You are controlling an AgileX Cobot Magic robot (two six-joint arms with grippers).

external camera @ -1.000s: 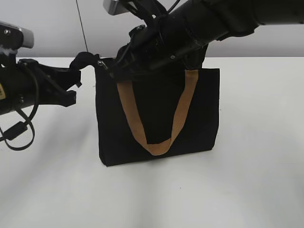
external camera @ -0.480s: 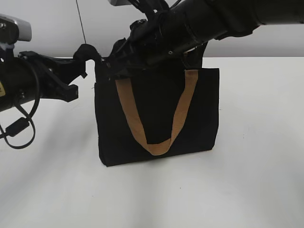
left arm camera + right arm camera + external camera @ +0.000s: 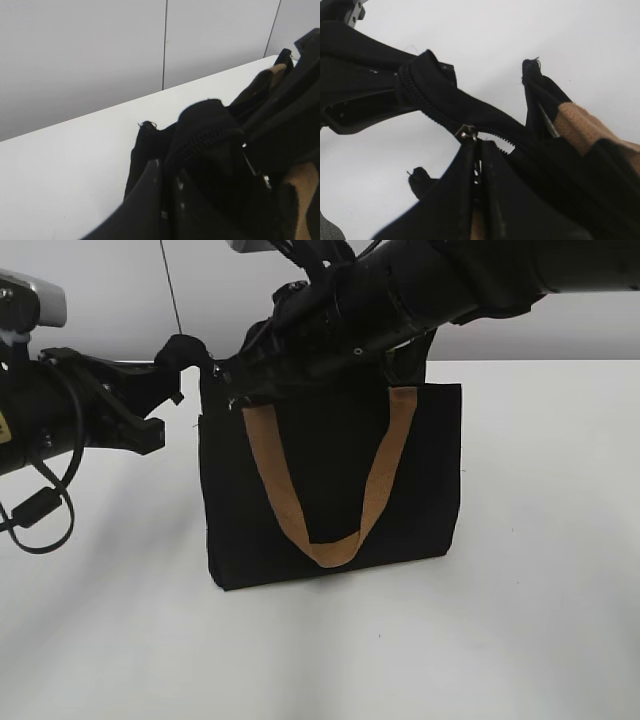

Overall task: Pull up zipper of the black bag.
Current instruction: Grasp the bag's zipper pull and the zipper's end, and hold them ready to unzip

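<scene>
- The black bag [image 3: 330, 485] stands upright on the white surface [image 3: 520, 620], its tan handle [image 3: 330, 480] hanging in a loop down the front panel.
- At the bag's top left corner, the left gripper [image 3: 172, 380] has its fingers [image 3: 150, 190] pinched on the end of the black zip track [image 3: 205, 137], which bulges up between them.
- The right gripper [image 3: 479, 150] reaches across from the right; its fingers [image 3: 462, 185] are narrowed onto the zipper [image 3: 466, 132], a small silver slider near that same left end.
- Behind the bag is a pale wall [image 3: 100, 300].
</scene>
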